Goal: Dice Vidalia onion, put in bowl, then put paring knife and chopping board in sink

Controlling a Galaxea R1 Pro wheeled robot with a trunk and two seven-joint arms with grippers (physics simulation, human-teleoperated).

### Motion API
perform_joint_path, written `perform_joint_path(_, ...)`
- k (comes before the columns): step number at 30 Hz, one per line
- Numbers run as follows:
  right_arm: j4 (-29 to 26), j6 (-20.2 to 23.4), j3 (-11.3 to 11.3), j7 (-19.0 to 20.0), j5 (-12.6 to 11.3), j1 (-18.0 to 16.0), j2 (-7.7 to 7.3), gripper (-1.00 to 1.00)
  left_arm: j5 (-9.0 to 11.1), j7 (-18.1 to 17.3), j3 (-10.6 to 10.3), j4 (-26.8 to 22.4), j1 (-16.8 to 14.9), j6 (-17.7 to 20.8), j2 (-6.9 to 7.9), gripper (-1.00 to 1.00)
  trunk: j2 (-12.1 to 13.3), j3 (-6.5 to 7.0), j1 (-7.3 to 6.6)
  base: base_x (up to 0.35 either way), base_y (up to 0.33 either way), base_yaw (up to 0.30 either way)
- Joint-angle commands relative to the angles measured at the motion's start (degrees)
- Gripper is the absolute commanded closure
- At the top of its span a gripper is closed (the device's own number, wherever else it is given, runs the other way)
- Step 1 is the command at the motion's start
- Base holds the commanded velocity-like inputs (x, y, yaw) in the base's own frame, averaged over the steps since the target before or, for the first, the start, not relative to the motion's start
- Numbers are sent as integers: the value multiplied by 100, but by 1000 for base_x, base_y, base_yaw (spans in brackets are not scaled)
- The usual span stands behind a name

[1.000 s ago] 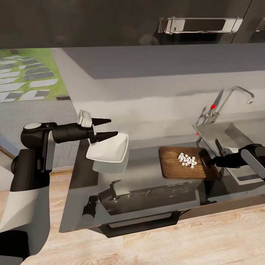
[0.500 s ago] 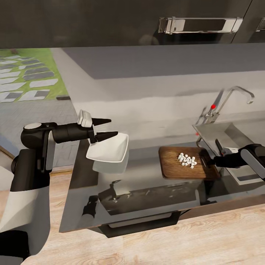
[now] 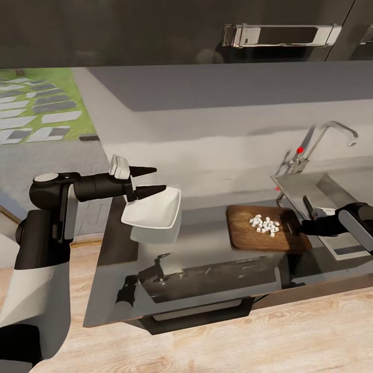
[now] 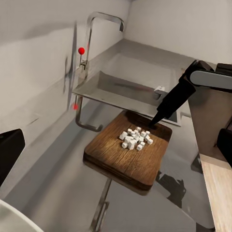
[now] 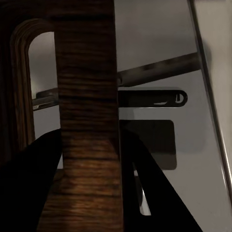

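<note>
Bowl (image 4: 9, 220): cut off at a corner of the left wrist picture, only a rim sliver showing.
Sink (image 3: 331, 189): right part past the head picture's edge.
Board (image 5: 87, 121): close up in the right wrist picture, ends cut off.
Right gripper (image 3: 296, 227): fingertips large and dark in the right wrist picture.

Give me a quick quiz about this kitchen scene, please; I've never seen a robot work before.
1. What lies on the board?
A. a whole onion
B. white cubes
C. a knife
2. True or false: in the head view, the bowl is to the right of the board.
3. Fill in: the right arm has its jaws shut on the slotted end of the ____.

Key: 1 B; 2 false, the bowl is to the board's left, by the left arm; 3 board.
</note>
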Motion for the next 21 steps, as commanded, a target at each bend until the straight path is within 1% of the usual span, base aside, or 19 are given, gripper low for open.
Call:
perform_joint_path(1,-1,11,21,56,44,-10,-6,100,-28,-40,7,-3,-7,60,0,-100,-11,-11,4,0,0,0)
perform_joint_path(15,-1,11,20,56,44,-12,-4,100,-28,-40,9,-2,-7,60,-1,-100,-11,-9,4,0,0,0)
perform_joint_path(21,-1,21,20,56,44,-13,-5,100,-28,-40,7,-2,-7,60,0,-100,-11,20,4,0,0,0)
